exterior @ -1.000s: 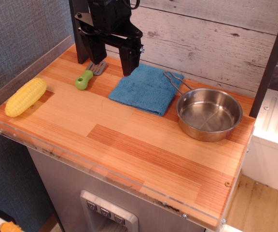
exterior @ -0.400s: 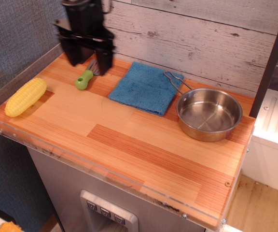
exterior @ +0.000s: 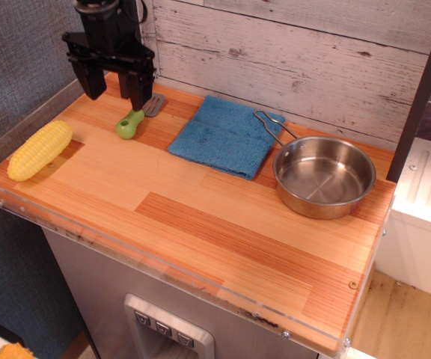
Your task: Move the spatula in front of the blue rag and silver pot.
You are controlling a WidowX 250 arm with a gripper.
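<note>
The spatula [exterior: 136, 119] lies at the back left of the wooden table, its grey blade toward the wall and its lime-green handle toward the front. The blue rag [exterior: 227, 136] lies flat to its right. The silver pot [exterior: 324, 176] stands right of the rag, its wire handle resting on the rag's far corner. My gripper [exterior: 115, 92] is open and empty, hovering just left of and above the spatula, its right finger close to the blade.
A yellow toy corn cob [exterior: 40, 149] lies at the left edge. A clear plastic lip runs along the table's front and right edges. A plank wall [exterior: 313, 52] stands behind. A dark post [exterior: 423, 82] rises at the right.
My gripper has moved left from above the rag's back-left corner to the spot above and left of the spatula. The spatula, rag and pot have not moved.
</note>
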